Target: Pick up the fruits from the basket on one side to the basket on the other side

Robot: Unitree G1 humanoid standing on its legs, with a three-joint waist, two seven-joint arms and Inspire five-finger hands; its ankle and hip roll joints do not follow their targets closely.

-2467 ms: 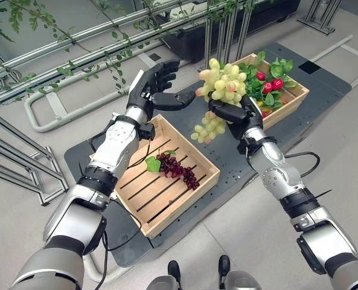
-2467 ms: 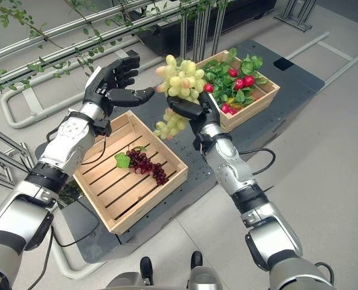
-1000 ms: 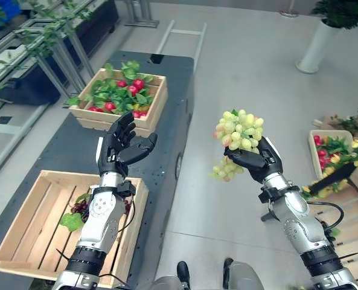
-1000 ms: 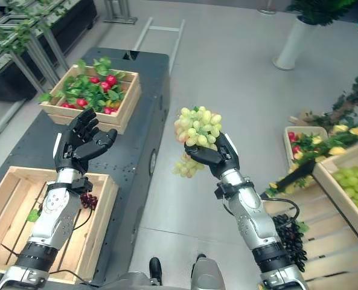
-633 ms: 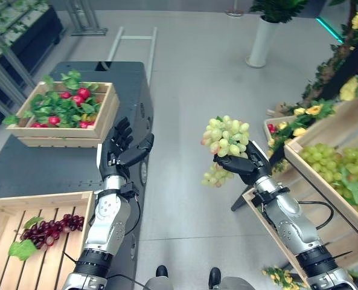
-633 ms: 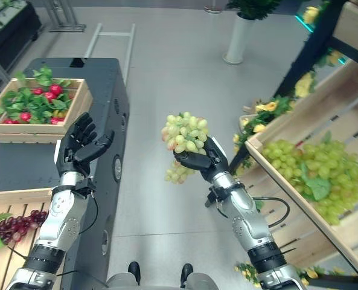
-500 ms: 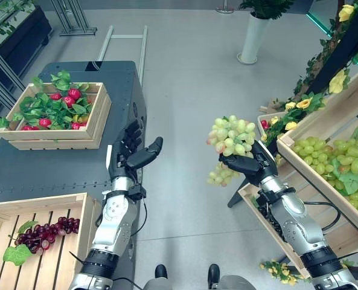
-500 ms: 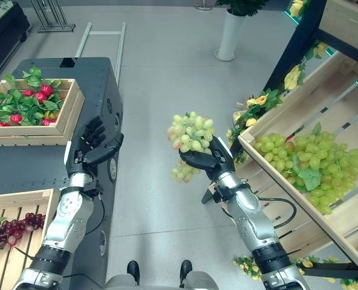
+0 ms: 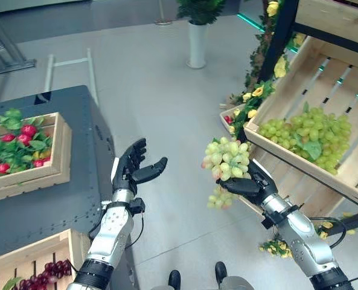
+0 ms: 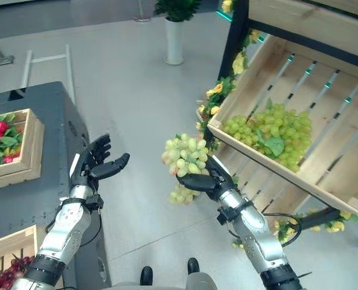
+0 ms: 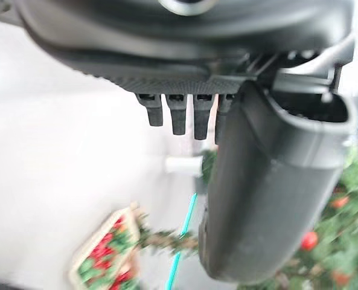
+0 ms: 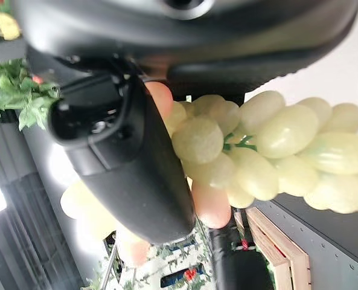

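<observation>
My right hand (image 9: 246, 186) is shut on a bunch of green grapes (image 9: 227, 159), held up over the floor just left of a tilted wooden crate (image 9: 348, 175) on a shelf; the thumb and the grapes (image 12: 257, 157) are close up in the right wrist view. More green grapes (image 9: 305, 136) lie in that crate. My left hand (image 9: 132, 171) hangs open in the air with straight fingers (image 11: 182, 115), holding nothing. On the dark platform at my left stand a crate of red fruit with leaves (image 9: 12, 145) and a crate holding purple grapes (image 9: 49, 270).
The dark platform (image 9: 64, 199) fills the left side. A wooden shelf frame (image 9: 323, 18) with yellow flowers (image 9: 278, 66) rises at the right. A small box of fruit (image 9: 230, 118) sits on the floor beneath it. A white planter (image 9: 197, 42) stands far back.
The camera has swung right: the platform slid left and the shelf crate came nearer. My right hand still holds the green grapes, now close to that crate. The left hand stays open.
</observation>
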